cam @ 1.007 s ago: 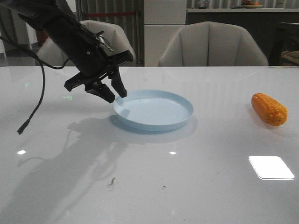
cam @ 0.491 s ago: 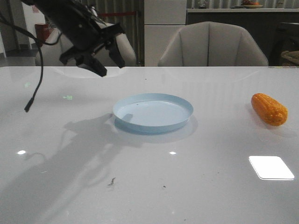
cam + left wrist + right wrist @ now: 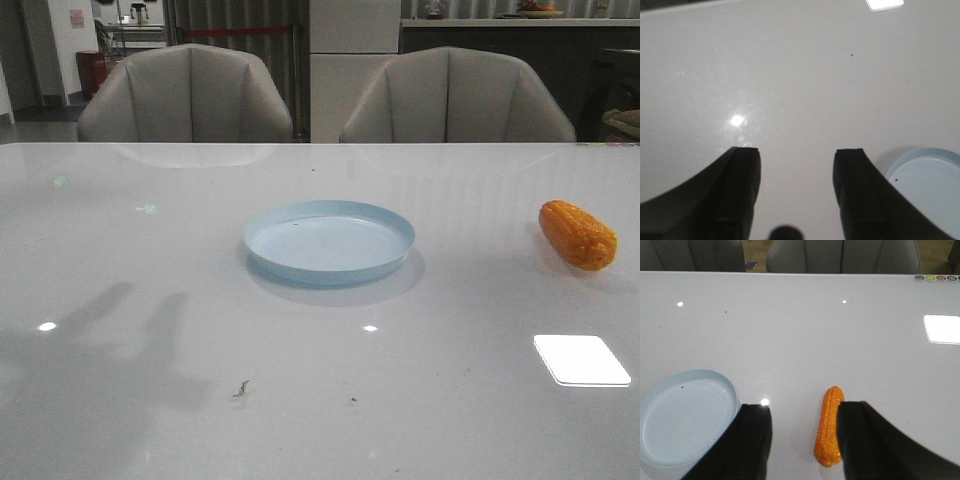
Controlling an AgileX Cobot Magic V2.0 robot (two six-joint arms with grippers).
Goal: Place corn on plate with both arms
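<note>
Pale blue and empty, the plate [image 3: 328,240] sits in the middle of the glossy white table [image 3: 150,400] in the front view. The corn [image 3: 577,234] lies on the table well to the right of the plate, not touching it. Neither arm shows in this view; only faint shadows fall on the table to the left of the plate.

In the left wrist view the left gripper [image 3: 797,154] hangs over bare table, its two black fingers [image 3: 742,180] spread wide with nothing between them. An arc of the plate's rim [image 3: 920,155] shows just beside one finger.

In the right wrist view the right gripper [image 3: 802,412] is likewise spread wide and holds nothing. The corn [image 3: 829,425] shows partly in the gap between the fingers but lies well below them [image 3: 860,440]; one finger hides the cob's far edge. The plate [image 3: 685,417] lies to the other side of the gripper from the corn.

The risk, as I judge it, lies in the pick. The cob is round and bumpy on a slick surface, so a descent that lands off-centre could have one finger strike it first and roll it away from the plate. A grip near one end might let it pivot or slip out during the carry.
</note>
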